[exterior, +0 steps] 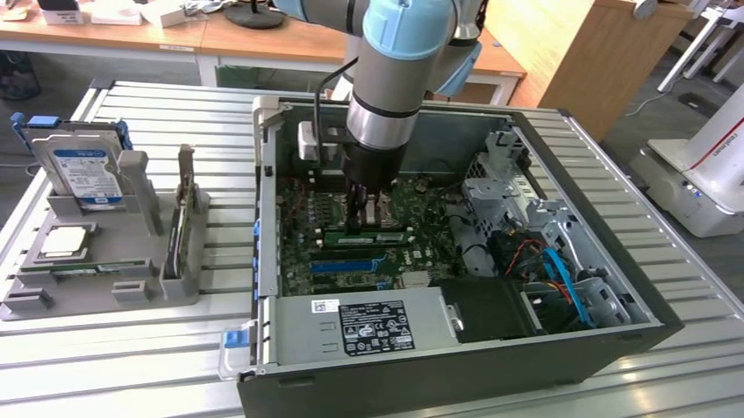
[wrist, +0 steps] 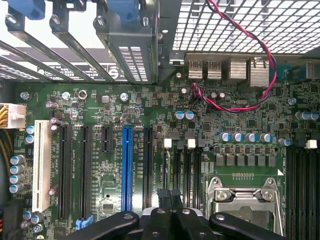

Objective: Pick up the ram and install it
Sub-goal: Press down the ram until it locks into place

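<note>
We see the grey and pale-blue robot arm [exterior: 389, 78] come down almost straight from above into the open black computer tower [exterior: 465, 374], which lies on its side on a ribbed metal table [exterior: 117, 374]. The arm's black gripper [exterior: 366, 209] is low over the green motherboard [exterior: 348, 279], near the middle of the case.

In the wrist view the gripper [wrist: 170, 200] points down at the board between the blue expansion slot [wrist: 126, 167] and the silver processor socket [wrist: 242, 200]. Its two black fingers [wrist: 159, 222] are pressed together at the tips. We cannot tell whether anything thin sits between them.

The ram [exterior: 366, 236], a slim green circuit-board strip, stands on edge on the motherboard directly below the gripper in the exterior view. The gripper's body hides the place where fingertips and strip would meet, so we cannot tell whether they touch, nor whether the strip is fully seated.

On the exterior view's left, well apart from the case, a grey plastic tray [exterior: 139, 292] holds an upright hard drive with a blue-white label [exterior: 84, 174] and a square silver processor chip [exterior: 64, 242]. A thin greenish strip lies along the tray's front edge; we cannot make out what it is. The arm's upper part is cut off by the picture's edge.
</note>
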Robot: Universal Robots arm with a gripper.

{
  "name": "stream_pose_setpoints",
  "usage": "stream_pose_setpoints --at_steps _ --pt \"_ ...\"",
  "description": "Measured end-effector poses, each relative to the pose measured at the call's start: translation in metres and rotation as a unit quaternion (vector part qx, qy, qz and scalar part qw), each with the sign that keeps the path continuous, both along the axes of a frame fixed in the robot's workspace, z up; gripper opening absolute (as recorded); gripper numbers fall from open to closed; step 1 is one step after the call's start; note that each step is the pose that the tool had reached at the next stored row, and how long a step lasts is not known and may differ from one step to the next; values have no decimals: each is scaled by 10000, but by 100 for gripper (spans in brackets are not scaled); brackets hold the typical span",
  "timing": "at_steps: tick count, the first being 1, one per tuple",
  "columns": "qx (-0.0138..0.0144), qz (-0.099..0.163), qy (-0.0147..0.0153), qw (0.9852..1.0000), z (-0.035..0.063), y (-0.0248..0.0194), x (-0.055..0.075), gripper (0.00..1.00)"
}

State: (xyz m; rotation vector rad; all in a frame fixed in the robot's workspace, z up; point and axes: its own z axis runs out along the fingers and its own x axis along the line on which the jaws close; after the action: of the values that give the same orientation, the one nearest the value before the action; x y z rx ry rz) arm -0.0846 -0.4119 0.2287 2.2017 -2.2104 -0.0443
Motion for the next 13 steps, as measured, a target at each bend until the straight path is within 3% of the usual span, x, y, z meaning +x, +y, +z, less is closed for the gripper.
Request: stream_pose_setpoints --at_steps 13 --pt "0 0 0 10000 -10 0 0 11"
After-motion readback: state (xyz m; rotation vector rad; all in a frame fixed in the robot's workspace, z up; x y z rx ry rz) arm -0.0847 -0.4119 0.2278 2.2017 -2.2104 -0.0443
